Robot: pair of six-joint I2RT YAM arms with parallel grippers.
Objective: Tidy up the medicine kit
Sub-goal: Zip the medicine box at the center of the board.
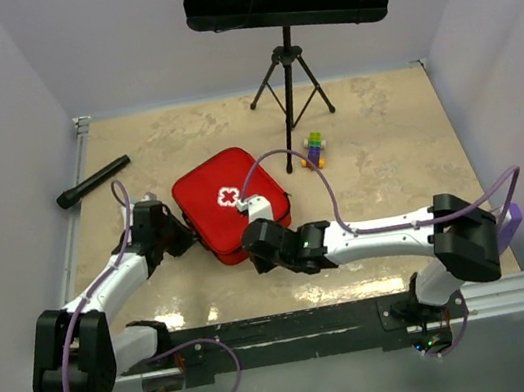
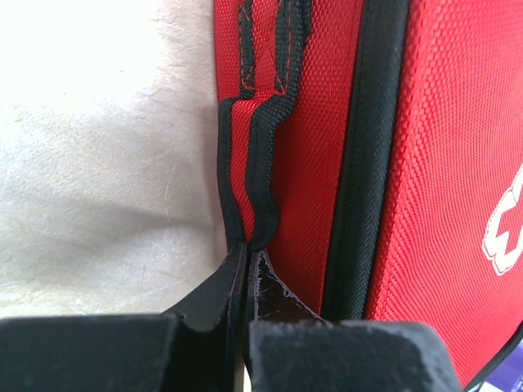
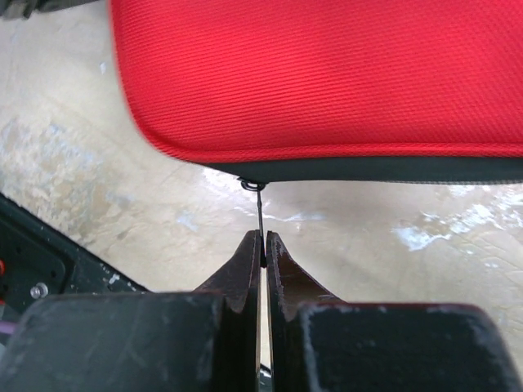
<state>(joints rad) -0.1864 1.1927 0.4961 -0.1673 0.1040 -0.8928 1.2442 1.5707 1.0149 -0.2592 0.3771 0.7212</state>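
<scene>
One medicine kit (image 1: 214, 210), one black flashlight (image 1: 94, 182), one block toy (image 1: 314, 150), one tripod stand (image 1: 289, 74)

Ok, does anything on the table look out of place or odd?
A black flashlight by the left wall and a small block toy beyond the closed medicine kit look like strays, not kit items. The kit lies askew.

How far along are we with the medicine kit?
Near the end. Done: both arms are at the medicine kit. In hand: left gripper shut on its side strap, right gripper shut on the zipper pull. Left: finishing zipping the kit shut, then letting go.
</scene>
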